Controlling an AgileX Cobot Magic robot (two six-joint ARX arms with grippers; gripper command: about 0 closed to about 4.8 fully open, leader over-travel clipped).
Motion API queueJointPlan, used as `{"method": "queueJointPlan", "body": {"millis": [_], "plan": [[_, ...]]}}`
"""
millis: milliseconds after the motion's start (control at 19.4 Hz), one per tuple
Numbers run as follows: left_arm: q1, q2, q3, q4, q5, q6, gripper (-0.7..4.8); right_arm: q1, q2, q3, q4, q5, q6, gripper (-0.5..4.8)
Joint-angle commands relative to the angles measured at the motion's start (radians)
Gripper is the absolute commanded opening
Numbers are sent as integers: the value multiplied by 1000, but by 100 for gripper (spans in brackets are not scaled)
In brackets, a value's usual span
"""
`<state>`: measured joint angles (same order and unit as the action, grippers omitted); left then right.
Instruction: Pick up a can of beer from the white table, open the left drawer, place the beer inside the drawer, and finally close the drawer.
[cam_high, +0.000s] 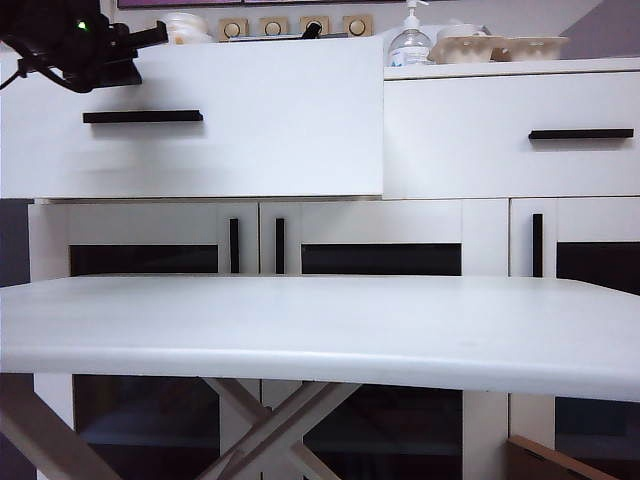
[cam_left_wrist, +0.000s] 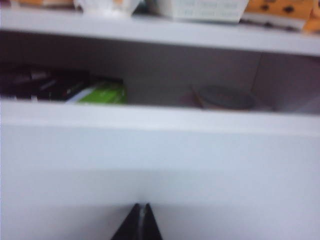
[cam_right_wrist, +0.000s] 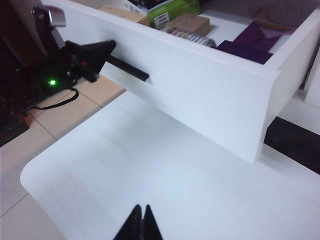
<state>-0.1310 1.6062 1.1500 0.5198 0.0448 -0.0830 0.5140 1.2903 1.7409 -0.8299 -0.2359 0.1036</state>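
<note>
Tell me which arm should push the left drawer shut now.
Left, I'd judge. The left gripper, shut, is already at the left drawer front beside its black handle. The right gripper, also shut, hangs over the white table, away from the drawer.

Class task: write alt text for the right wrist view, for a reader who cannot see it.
The left drawer stands pulled open above the white table, with the can of beer lying among boxes inside it. The left gripper sits at the drawer's black handle; the right gripper is shut, above the table.
</note>
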Motion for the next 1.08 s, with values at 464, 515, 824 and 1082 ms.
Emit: {"method": "queueJointPlan", "body": {"millis": [464,515,824,1082], "plan": [[0,182,224,-14,9,-2,-6,2,-5,4,11,-1,-3,-1],[0,200,245,-16,12,0,-6,2,-5,4,11,-2,-3,-1],[0,344,422,-53,24,1,-7,2,-5,4,11,10,-3,-1],[0,459,603,-101,27,5,-6,2,-4,4,11,21,-3,-1]]}}
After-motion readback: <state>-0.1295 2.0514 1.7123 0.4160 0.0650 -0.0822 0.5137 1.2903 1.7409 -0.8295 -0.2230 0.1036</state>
